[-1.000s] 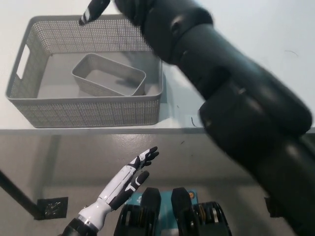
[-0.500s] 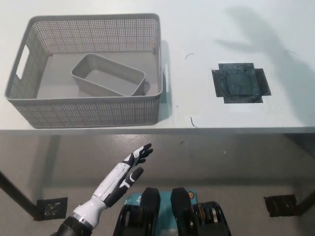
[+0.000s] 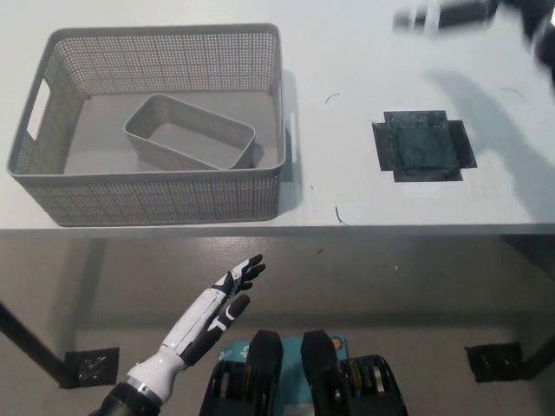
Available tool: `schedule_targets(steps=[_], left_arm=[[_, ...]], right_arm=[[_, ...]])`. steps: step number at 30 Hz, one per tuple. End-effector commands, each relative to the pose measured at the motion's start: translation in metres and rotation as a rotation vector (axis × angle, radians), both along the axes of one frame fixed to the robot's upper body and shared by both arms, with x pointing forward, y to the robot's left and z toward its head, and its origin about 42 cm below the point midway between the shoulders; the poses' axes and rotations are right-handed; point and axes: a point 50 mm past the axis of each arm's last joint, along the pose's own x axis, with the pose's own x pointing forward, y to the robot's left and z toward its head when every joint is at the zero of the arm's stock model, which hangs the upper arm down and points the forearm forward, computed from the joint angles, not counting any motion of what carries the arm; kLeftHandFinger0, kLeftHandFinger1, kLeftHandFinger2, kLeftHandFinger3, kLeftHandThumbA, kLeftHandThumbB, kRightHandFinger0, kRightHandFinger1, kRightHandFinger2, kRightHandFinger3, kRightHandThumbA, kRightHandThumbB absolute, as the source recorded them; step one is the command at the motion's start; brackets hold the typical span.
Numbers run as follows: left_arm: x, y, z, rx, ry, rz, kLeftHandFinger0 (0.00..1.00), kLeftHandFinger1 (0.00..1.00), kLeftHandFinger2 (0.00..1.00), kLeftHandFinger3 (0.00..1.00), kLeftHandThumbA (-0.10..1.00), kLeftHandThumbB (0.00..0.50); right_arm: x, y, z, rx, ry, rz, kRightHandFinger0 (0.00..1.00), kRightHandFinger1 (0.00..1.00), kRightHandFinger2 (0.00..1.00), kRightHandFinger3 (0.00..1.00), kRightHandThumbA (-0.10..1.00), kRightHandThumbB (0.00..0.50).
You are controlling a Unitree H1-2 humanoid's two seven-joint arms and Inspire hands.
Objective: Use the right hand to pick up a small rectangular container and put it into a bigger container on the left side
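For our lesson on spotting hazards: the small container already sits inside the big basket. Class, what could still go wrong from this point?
1. The right hand is a blurred streak at the top right above the table, apparently moving fast; a sweep back could knock the big basket.
2. The basket's front wall stands near the table's front edge, so a nudge might push it off.
3. The small container lies askew inside, so it could shift if bumped.

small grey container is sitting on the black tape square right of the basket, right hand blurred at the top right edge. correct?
Not quite. The head view shows the small grey container lying inside the big grey mesh basket, not on the black tape square, which has nothing on it. The rest holds: the tape square is right of the basket and the right hand is a blur at the top right edge.
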Motion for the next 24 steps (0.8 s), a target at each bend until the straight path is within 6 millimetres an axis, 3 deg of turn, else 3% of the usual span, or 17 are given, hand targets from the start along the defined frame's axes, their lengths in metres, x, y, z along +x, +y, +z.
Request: schedule_targets(steps=[1,3,6,8,11,13,15,19,20,22,24], left_arm=[[0.017,0.006,0.029,-0.118,-0.135,0.074,1.00,1.00,1.00,1.00,1.00,0.352],[0.016,0.000,0.026,-0.147,-0.137,0.072,1.00,1.00,1.00,1.00,1.00,0.343],[0.008,-0.002,0.021,-0.167,-0.129,0.082,1.00,1.00,1.00,1.00,1.00,0.341],[0.005,-0.001,0.018,-0.175,-0.126,0.088,1.00,1.00,1.00,1.00,1.00,0.339],[0.003,0.001,0.016,-0.183,-0.124,0.093,1.00,1.00,1.00,1.00,1.00,0.339],[0.003,0.002,0.016,-0.198,-0.115,0.087,1.00,1.00,1.00,1.00,1.00,0.343],[0.004,0.003,0.016,-0.190,-0.119,0.086,1.00,1.00,1.00,1.00,1.00,0.329],[0.005,0.003,0.015,-0.170,-0.129,0.100,1.00,1.00,1.00,1.00,1.00,0.331],[0.005,0.003,0.015,-0.167,-0.130,0.104,1.00,1.00,1.00,1.00,1.00,0.332],[0.007,0.004,0.014,-0.167,-0.136,0.105,1.00,1.00,1.00,1.00,1.00,0.332],[0.008,0.005,0.014,-0.159,-0.141,0.106,1.00,1.00,1.00,1.00,1.00,0.333]], right_arm=[[-0.236,0.046,0.013,0.640,-0.417,0.551,1.00,1.00,1.00,1.00,1.00,0.439],[-0.269,0.058,-0.010,0.655,-0.466,0.563,1.00,1.00,1.00,1.00,1.00,0.425],[-0.295,0.065,-0.038,0.647,-0.466,0.537,1.00,1.00,1.00,1.00,1.00,0.413],[-0.309,0.066,-0.056,0.675,-0.442,0.493,1.00,1.00,1.00,1.00,1.00,0.389],[-0.313,0.063,-0.082,0.683,-0.402,0.406,1.00,1.00,1.00,1.00,1.00,0.327],[-0.304,0.062,-0.098,0.705,-0.345,0.376,1.00,1.00,1.00,1.00,1.00,0.315],[-0.294,0.064,-0.115,0.738,-0.294,0.350,1.00,1.00,1.00,1.00,1.00,0.350],[-0.279,0.065,-0.148,0.740,-0.157,0.275,1.00,1.00,1.00,1.00,1.00,0.368],[-0.271,0.064,-0.160,0.755,-0.119,0.262,1.00,1.00,1.00,1.00,1.00,0.327],[-0.257,0.065,-0.175,0.779,-0.050,0.230,1.00,1.00,1.00,1.00,1.00,0.330],[-0.242,0.064,-0.195,0.799,0.036,0.186,1.00,1.00,1.00,1.00,1.00,0.302]])
